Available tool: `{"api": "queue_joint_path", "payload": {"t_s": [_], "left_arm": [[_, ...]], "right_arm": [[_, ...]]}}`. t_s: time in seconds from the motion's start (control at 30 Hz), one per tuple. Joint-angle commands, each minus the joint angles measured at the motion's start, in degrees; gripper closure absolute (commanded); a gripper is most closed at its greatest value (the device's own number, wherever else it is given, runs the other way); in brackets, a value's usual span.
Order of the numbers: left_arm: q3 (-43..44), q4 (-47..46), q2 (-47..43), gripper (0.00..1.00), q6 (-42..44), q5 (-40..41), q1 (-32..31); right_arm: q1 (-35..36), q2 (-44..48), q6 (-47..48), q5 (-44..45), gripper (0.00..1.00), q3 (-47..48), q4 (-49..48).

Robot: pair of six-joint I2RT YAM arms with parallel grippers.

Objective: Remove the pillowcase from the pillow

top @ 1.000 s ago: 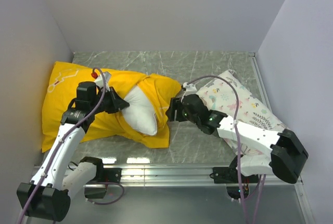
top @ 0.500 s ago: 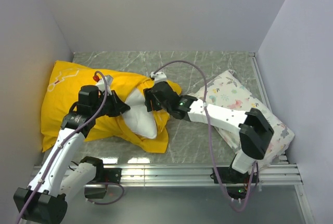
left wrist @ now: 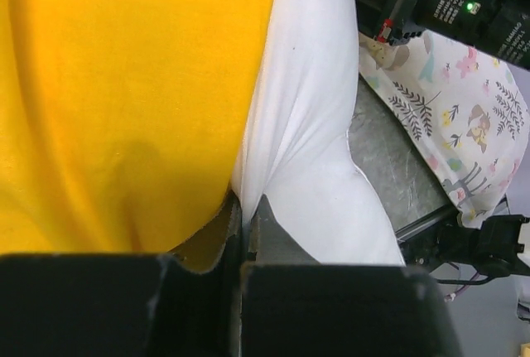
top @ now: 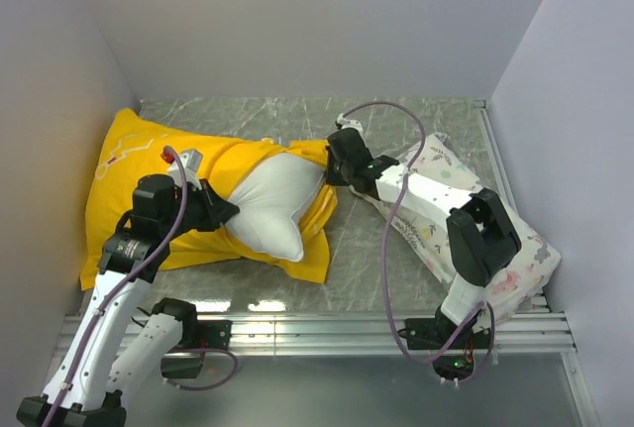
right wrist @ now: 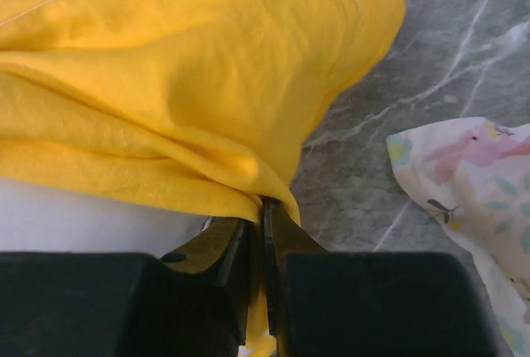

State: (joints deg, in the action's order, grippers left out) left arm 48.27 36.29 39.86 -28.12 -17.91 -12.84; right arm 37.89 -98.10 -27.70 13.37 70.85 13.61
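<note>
top view: pillowcase (top: 129,164) lies left of centre, pillow (top: 272,204) bulging out mid-frame. my left claw (top: 224,211) and right claw (top: 331,163) are both at the opening.
left wrist: left claw clenched on the yellow/white seam, can't tell which layer. if it has both, the case won't slide.
right wrist: right claw grasping the pillowcase hem with a thin bite. it could slip, or the arm could snag the printed pillow (right wrist: 472,183) at right.

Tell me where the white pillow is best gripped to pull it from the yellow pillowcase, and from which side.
Probably the bare, pointed near corner of the pillow, approached from the near right side. It juts out of the pillowcase opening uncovered, while the rest is wrapped in fabric or too rounded to pinch.
</note>
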Motion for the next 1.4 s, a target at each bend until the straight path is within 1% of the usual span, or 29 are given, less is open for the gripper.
{"api": "queue_joint_path", "payload": {"t_s": [0.0,0.1,0.2,0.27,0.3,0.37,0.4,0.47,0.5,0.53,0.57,0.6,0.67,0.7,0.73,0.77,0.8,0.83,0.9,1.03,1.07,1.17,1.2,1.27,1.37], "left_arm": [[3.94,5.1,-3.2,1.0,0.87,4.55,0.89],[3.59,3.97,-2.59,0.99,1.13,2.1,0.89],[4.28,1.86,0.38,0.99,2.45,-3.78,0.89],[5.95,1.76,2.06,0.96,2.89,-5.11,0.8],[7.87,1.5,2.85,0.85,3.33,-4.68,0.45],[9.73,0.89,4.87,0.71,3.68,-2.41,-0.16],[11.91,0.62,6.53,0.6,4.03,-1.35,-1.04],[14.3,0.62,8.21,0.52,4.48,0.76,-2.36],[16.66,0.62,9.79,0.46,4.56,4.34,-4.19],[17.72,0.36,10.59,0.43,4.56,6.2,-5.25],[18.95,0.36,11.46,0.41,4.48,8.48,-6.4],[21.14,0.36,13.3,0.38,4.48,11.99,-8.84],[23.09,0.53,15.42,0.37,4.04,16.13,-12.45],[24.49,0.53,17.95,0.36,3.51,17.63,-17.08],[25.02,0.53,19.37,0.35,3.34,23.13,-19.74],[25.46,0.27,20.77,0.34,3.16,25.62,-22.38],[26.25,0.27,23.83,0.31,2.9,28.78,-27.36],[26.52,0.18,25.34,0.3,2.81,33.16,-29.41],[27.22,-0.25,29.55,0.25,2.37,37.32,-34.06],[27.31,-1.58,35.37,0.2,2.54,43.56,-38.57],[27.49,-1.14,36.51,0.19,2.46,46.71,-39.01],[26.88,-1.84,40.03,0.16,3.33,48.05,-39.63],[26.44,-2.01,41.17,0.07,3.51,48.67,-39.63],[26.26,-1.23,42.23,0.06,3.51,51.81,-39.63],[25.47,-0.61,43.64,0.05,3.6,52.89,-39.63]], "right_arm": [[-7.13,-3.58,1.42,4.95,0.9,-0.19,2.75],[-6.17,-4.63,0.73,-1.04,0.94,-1.5,-0.85],[-5.55,-4.99,-0.33,-12.35,1.0,-5.62,-5.95],[-5.2,-4.29,-1.03,-15.71,1.0,-7.56,-10.17],[-5.02,-3.94,-1.82,-16.7,1.0,-8.44,-11.22],[-3.53,-2.8,-2.35,-17.67,1.0,-10.29,-13.16],[-3.18,-2.53,-2.7,-17.85,1.0,-11.42,-13.51],[-2.21,-1.66,-3.23,-18.81,1.0,-12.4,-15.43],[-2.03,-1.48,-3.49,-19.08,1.0,-13.01,-15.8],[-1.86,-1.3,-3.67,-18.9,1.0,-13.28,-16.33],[-1.68,-1.04,-3.93,-18.99,1.0,-13.45,-16.5],[-1.59,-1.04,-4.2,-19.34,1.0,-13.72,-16.77],[-1.59,-0.6,-4.64,-20.13,1.0,-14.33,-18.0],[-1.59,-0.42,-5.42,-21.18,1.0,-15.03,-18.61],[-1.59,-0.25,-5.87,-21.88,1.0,-15.47,-20.01],[-1.68,0.28,-6.83,-22.5,1.0,-15.74,-20.72],[-1.59,0.46,-7.27,-24.07,1.0,-16.44,-21.42],[-1.59,0.72,-7.71,-24.87,1.0,-16.71,-22.65],[-1.5,1.16,-9.03,-27.06,1.0,-17.41,-23.71],[-1.59,2.21,-11.31,-30.75,1.0,-18.73,-26.78],[-1.59,2.65,-12.02,-31.29,1.0,-18.82,-27.14],[-1.5,3.62,-13.34,-33.49,1.0,-19.34,-28.11],[-1.5,3.97,-13.6,-33.93,1.0,-19.61,-28.28],[-1.5,4.93,-14.48,-35.24,1.0,-19.96,-29.16],[-1.68,6.26,-15.36,-36.39,1.0,-20.49,-29.78]]}}
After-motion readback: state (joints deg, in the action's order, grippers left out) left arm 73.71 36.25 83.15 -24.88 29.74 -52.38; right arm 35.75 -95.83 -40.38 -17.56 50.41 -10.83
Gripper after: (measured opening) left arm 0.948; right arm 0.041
